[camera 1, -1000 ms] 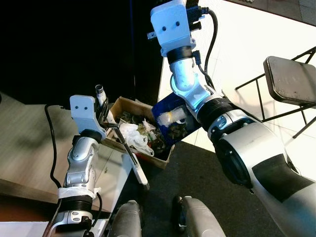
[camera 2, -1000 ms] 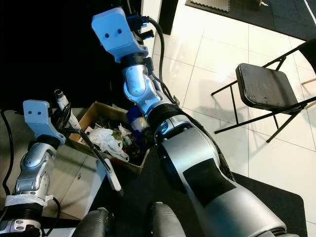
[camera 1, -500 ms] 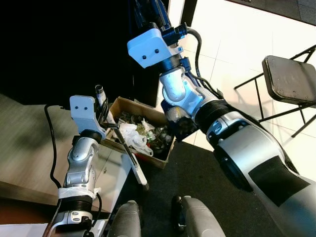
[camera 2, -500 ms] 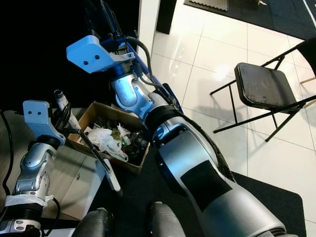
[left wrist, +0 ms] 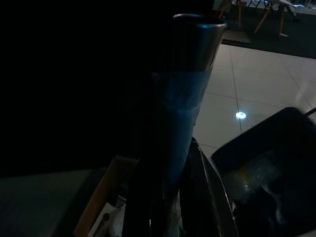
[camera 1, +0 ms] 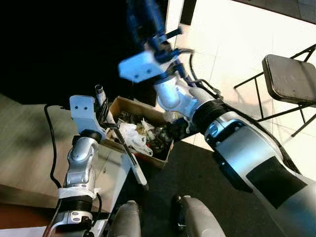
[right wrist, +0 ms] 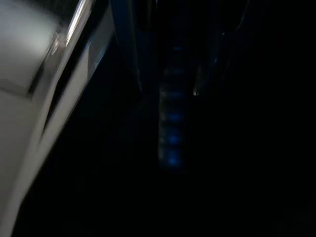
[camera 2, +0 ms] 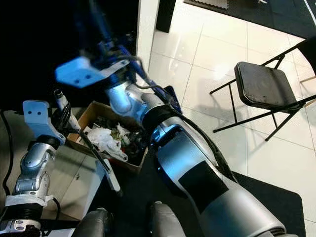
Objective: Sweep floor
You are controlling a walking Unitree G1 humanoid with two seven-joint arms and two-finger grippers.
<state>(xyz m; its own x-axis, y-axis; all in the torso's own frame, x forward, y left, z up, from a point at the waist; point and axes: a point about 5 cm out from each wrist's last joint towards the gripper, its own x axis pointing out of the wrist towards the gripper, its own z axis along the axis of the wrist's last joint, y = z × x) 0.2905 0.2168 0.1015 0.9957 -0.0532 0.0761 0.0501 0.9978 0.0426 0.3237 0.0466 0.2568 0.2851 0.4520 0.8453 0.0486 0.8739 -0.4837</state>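
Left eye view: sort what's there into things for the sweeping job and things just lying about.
For the job:
cardboard box of rubbish
blue dustpan
broom handle
left gripper

Lying about:
folding chair
dark mat

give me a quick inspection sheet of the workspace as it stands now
surface: white tiled floor to the right, dark mat under the robot's feet
job's things: cardboard box of swept-up rubbish, white crumpled plastic on top; metal broom handle upright in the left gripper; blue dustpan edge behind the right arm
clutter: nothing seen outside the box
grippers: left gripper beside the box, shut on the handle; right gripper raised over the box, blurred, fingers unreadable
cables: black cable along the left arm; black cable on the right forearm
surroundings: black folding chair on the tiles, dark area upper left
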